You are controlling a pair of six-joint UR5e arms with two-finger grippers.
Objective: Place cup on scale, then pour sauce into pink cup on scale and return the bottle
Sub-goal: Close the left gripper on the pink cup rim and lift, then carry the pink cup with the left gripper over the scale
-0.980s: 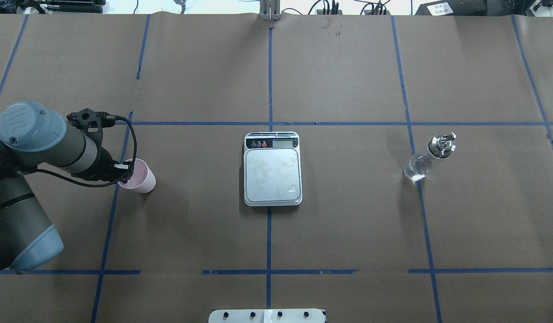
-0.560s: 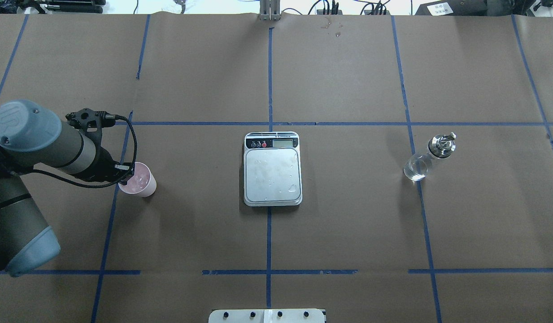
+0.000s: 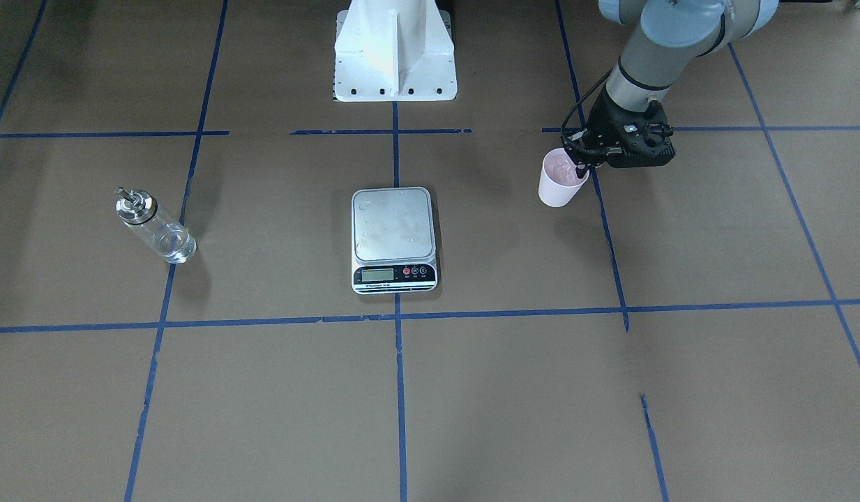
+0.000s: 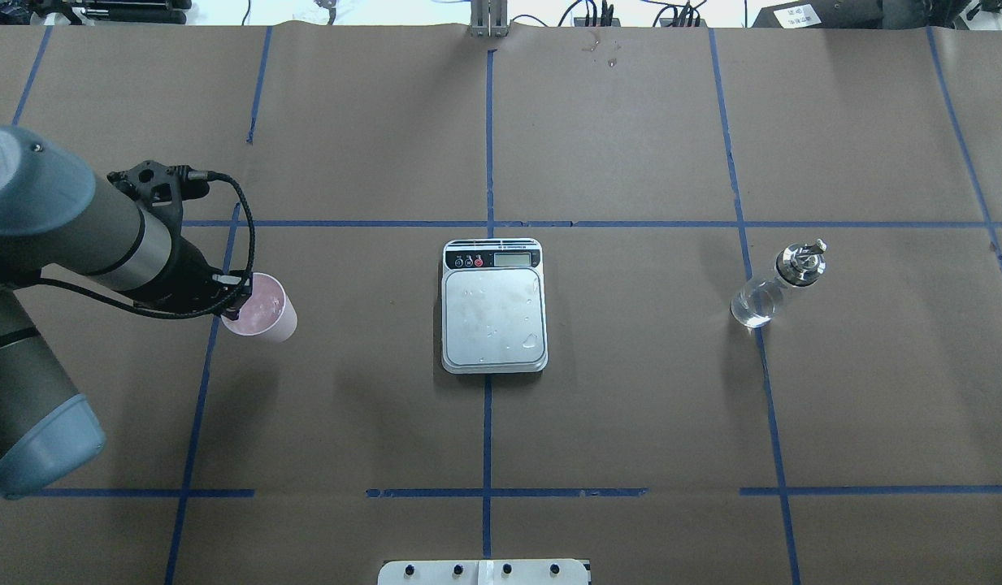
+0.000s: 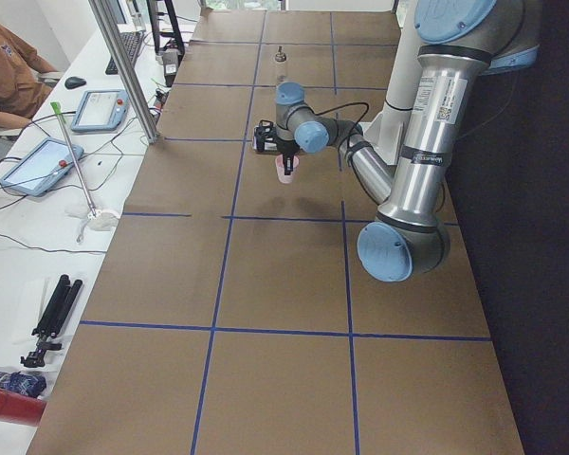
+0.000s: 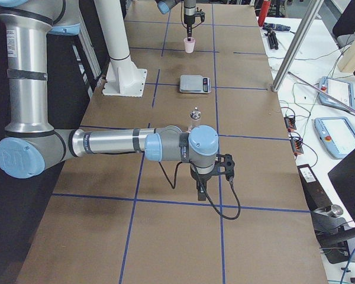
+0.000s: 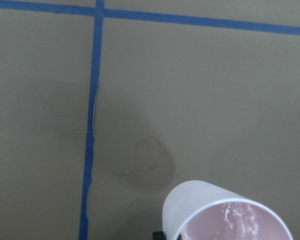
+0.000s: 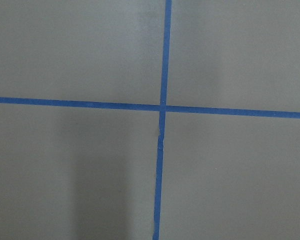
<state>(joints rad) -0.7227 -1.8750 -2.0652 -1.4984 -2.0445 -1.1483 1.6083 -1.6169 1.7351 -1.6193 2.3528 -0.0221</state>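
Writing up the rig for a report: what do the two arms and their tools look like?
Both the left arm and right arm are silver-grey tubes with rounded light-blue joint caps; the right arm's end cap bears a stamped logo. A white label sits on one thick right-arm link. The left tool and right tool are black, each trailing a looping black cable.

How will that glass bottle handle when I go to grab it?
The bottle is smooth clear glass, so probably slippery and breakable if dropped. It stands tall and narrow with a metal collar on top, so a sideways nudge may tip it, then it would likely roll.
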